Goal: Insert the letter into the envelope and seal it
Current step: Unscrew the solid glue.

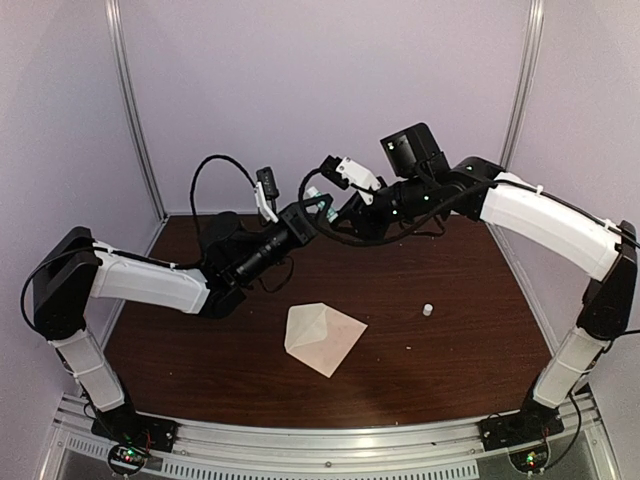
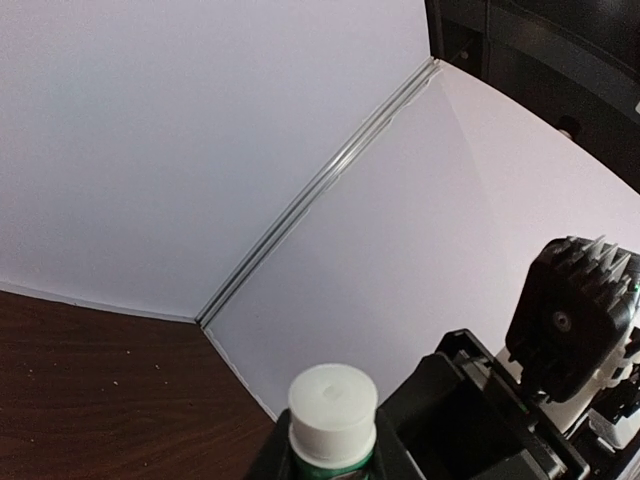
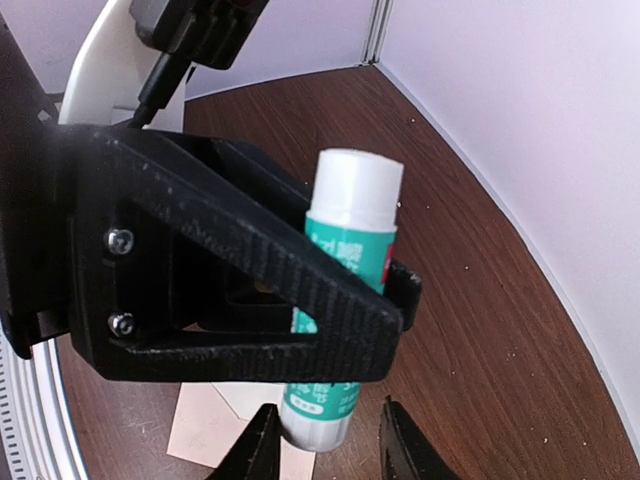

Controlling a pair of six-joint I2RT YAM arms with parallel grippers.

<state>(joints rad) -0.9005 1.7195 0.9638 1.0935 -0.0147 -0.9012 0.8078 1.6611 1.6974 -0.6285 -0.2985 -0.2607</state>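
Observation:
The cream envelope point(image 1: 323, 337) lies flat mid-table with its pointed flap open; a corner of the envelope point(image 3: 212, 428) also shows under the grippers. The letter is hidden. Above the far part of the table my left gripper point(image 1: 316, 208) is shut on a green-and-white glue stick point(image 3: 345, 290), whose white top point(image 2: 333, 405) points toward the left wrist camera. My right gripper point(image 3: 322, 448) straddles the stick's lower end. Its left fingertip point(image 3: 258, 448) is against the stick, and a gap separates the stick from the other fingertip, so it is open.
A small white cap-like piece point(image 1: 427, 309) lies on the brown table point(image 1: 450, 360) to the right of the envelope. Pale walls with metal corner posts point(image 1: 133, 110) close in the back and sides. Both arms meet high over the far middle.

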